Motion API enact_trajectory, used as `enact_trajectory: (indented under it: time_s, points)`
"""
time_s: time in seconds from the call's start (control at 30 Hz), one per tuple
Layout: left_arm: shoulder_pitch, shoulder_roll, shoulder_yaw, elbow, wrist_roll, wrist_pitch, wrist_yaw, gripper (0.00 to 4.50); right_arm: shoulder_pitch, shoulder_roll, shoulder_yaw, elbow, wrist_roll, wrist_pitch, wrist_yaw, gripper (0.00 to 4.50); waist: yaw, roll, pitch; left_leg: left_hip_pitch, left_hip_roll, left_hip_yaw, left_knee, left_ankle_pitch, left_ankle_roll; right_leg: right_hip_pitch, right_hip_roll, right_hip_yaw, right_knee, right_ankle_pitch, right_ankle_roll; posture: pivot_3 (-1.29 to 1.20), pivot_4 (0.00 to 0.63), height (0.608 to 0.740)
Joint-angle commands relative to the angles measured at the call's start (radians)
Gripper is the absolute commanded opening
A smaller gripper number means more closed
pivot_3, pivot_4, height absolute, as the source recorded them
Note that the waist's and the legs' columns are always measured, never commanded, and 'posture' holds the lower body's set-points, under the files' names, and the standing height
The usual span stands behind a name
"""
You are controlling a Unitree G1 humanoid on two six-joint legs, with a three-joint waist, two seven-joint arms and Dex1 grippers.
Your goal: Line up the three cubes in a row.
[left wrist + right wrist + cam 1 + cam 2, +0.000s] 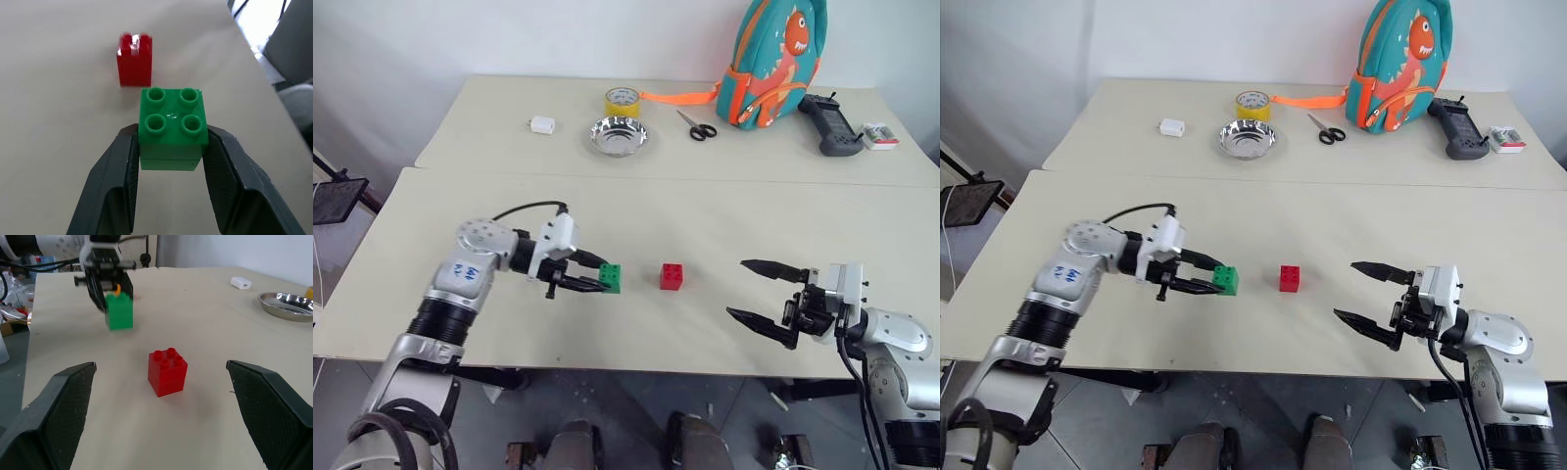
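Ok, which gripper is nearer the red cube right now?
Left. The left gripper, shut on the green cube, sits just beside the red cube; the right gripper hangs open farther off on the other side.

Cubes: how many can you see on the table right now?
2. The green cube is clamped in the left gripper; the red cube sits on the near table just beyond it.

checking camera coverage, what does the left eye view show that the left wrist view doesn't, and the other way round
Left eye view alone: the open right end effector, backpack, steel bowl, tape roll, scissors.
Left wrist view alone: the green cube's four studs close up, the pads pressing its sides.
Both: the left end effector shut on the green cube, the red cube just beyond it on the table.
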Motion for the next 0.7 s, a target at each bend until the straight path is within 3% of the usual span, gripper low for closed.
enact_trajectory:
  time_s: [0.03,0.33,0.43,0.57,0.67,0.7]
  points:
    - [-0.072,-0.030,-0.017,0.097,0.070,-0.096,0.015,1.74,0.016,-0.009,-0.027,-0.059,0.027,0.009,-0.016,4.50,0.005,0.000,0.000,0.000,0.000,0.000,0.000,0.000,0.000,0.000,0.000,0.000,0.000,0.000,0.000,0.00,0.150,0.740]
    - [-0.137,-0.098,-0.003,0.241,0.116,-0.155,0.014,1.74,0.054,0.002,-0.024,-0.109,0.030,0.017,-0.052,4.50,0.009,0.000,0.000,0.000,0.000,0.000,0.000,0.000,0.000,0.000,0.000,0.000,0.000,0.000,0.000,0.00,0.150,0.740]
    - [-0.130,-0.085,0.000,0.216,0.114,-0.125,-0.008,2.46,0.055,0.003,-0.021,-0.109,0.032,0.017,-0.056,4.50,0.009,0.000,0.000,0.000,0.000,0.000,0.000,0.000,0.000,0.000,0.000,0.000,0.000,0.000,0.000,0.00,0.150,0.740]
    - [-0.116,-0.067,0.104,0.117,0.038,-0.050,0.052,3.61,0.036,0.009,-0.007,-0.099,0.034,0.016,-0.053,4.50,0.008,-0.001,0.000,0.000,0.000,0.000,0.000,0.000,0.000,0.000,0.000,0.000,0.000,0.000,0.000,0.00,0.150,0.740]
    - [0.013,-0.026,0.219,-0.108,-0.044,0.037,0.133,4.48,0.023,0.023,0.008,-0.093,0.036,0.013,-0.048,4.50,-0.001,0.000,0.000,0.000,0.000,0.000,0.000,0.000,0.000,0.000,0.000,0.000,0.000,0.000,0.000,0.00,0.150,0.740]
    - [0.076,-0.014,0.264,-0.197,-0.075,0.066,0.170,4.48,0.019,0.028,0.015,-0.095,0.041,0.016,-0.045,4.50,-0.004,0.000,0.000,0.000,0.001,-0.001,-0.001,0.000,0.000,0.000,0.000,0.000,0.001,0.000,0.000,0.00,0.150,0.740]
